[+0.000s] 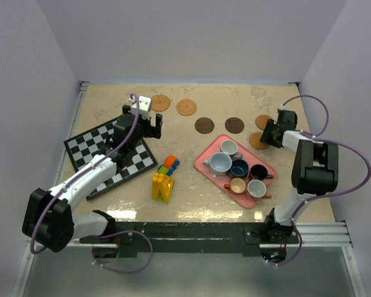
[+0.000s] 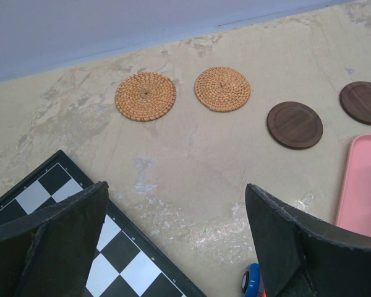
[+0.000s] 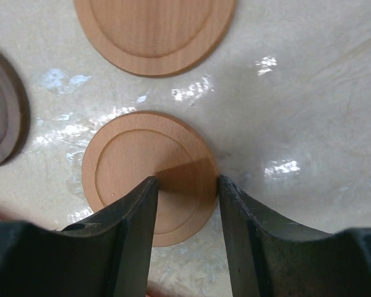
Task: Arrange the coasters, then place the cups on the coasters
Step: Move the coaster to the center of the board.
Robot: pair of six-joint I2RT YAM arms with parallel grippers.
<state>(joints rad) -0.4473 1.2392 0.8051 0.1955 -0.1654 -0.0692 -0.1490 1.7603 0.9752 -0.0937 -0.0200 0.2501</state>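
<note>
Right fingers (image 3: pixel 130 241) over tan coaster (image 3: pixel 136 154) — wrist-view close-up

The beige stone-look table top (image 1: pixel 111 106) is bare along the grey back wall (image 1: pixel 191 37), behind the row of thin round coasters (image 1: pixel 186 107). A hand could pass there. More bare table lies between the black-and-white checkered board (image 1: pixel 105 158) and the flat pink plastic tray (image 2: pixel 362 185), but a small heap of bright toy blocks (image 1: pixel 163 185) stands in the middle of that gap. Six small handled cups (image 1: pixel 221 163) fill the tray, close together, with little room between them. Two light wooden round coasters (image 3: pixel 130 164) lie near each other, just beside the tray's corner. The grey right wall (image 1: pixel 349 93) is near them.
</note>
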